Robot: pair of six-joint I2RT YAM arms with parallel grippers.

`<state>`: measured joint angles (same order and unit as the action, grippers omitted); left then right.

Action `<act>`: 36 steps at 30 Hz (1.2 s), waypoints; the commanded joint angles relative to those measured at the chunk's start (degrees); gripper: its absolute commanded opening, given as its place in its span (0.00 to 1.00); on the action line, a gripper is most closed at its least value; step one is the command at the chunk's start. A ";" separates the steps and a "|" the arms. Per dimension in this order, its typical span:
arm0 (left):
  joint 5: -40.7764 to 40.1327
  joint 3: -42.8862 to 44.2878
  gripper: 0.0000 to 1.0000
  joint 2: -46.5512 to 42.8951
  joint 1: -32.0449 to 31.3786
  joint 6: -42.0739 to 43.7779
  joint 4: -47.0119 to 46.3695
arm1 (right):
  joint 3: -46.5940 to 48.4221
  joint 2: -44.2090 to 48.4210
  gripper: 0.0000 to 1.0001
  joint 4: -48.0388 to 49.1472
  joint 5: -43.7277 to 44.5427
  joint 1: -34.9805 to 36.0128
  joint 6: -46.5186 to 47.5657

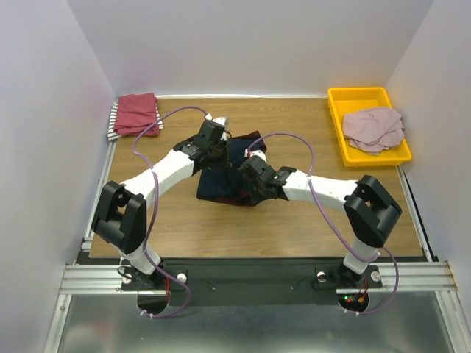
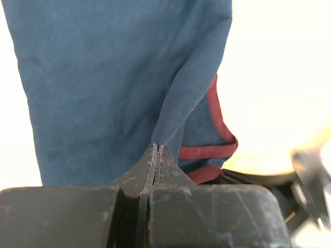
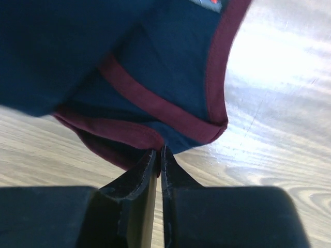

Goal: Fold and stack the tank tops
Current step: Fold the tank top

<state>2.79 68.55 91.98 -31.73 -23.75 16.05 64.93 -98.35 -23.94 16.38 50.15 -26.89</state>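
Clutter sits at the far corners of the table. A dark-red top lies folded on a striped top at the far left corner. A yellow tray at the far right corner holds a crumpled dusty-pink top. Both corners are well apart from your arms. The navy jersey lies bunched at the middle of the table, partly hidden under both wrists. Your left arm reaches in from the near left edge, with its wrist over the jersey's far side. Your left fingers are pinched together on a raised fold of navy cloth. Your right arm stretches in low from the near right edge. Your right fingers are closed on the jersey's maroon-trimmed edge, just above the wood. The two wrists stand near each other over the cloth.
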 commanded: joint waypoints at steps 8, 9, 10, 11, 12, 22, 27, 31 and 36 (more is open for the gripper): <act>0.20 4.31 0.00 -4.10 0.79 3.36 2.84 | 4.15 -4.31 0.06 -2.16 -17.77 -9.28 -7.90; 0.29 4.48 0.00 -4.27 0.79 3.36 2.93 | 4.33 -4.83 0.06 -2.16 -18.74 -10.24 -8.43; 0.38 4.57 0.00 -4.27 0.79 3.44 3.10 | 4.59 -5.97 0.05 -2.07 -20.84 -10.60 -8.87; 0.38 4.57 0.00 -4.62 0.79 3.53 3.19 | 4.77 -6.42 0.04 -2.07 -21.82 -11.03 -9.57; 0.46 4.66 0.00 -4.88 0.79 3.53 3.28 | 5.21 -6.94 0.05 -2.07 -22.53 -11.39 -10.01; -0.15 7.99 0.00 -6.47 0.79 5.47 6.53 | 5.91 -9.06 0.03 -1.72 -27.54 -13.59 -14.94; 0.38 9.49 0.00 -6.64 0.79 6.08 7.85 | 4.07 -8.09 0.04 -1.54 -27.89 -14.82 -17.57; 1.52 9.41 0.00 -6.38 0.79 6.35 8.38 | 2.05 -6.69 0.04 -0.32 -28.16 -15.87 -20.03; 4.68 8.44 0.00 -6.21 0.79 6.17 7.68 | 0.20 -5.63 0.09 2.06 -28.86 -16.40 -23.11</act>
<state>4.38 75.64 88.20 -31.38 -18.44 24.32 66.26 -106.50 -23.97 -11.88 34.30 -46.83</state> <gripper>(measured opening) 0.025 0.088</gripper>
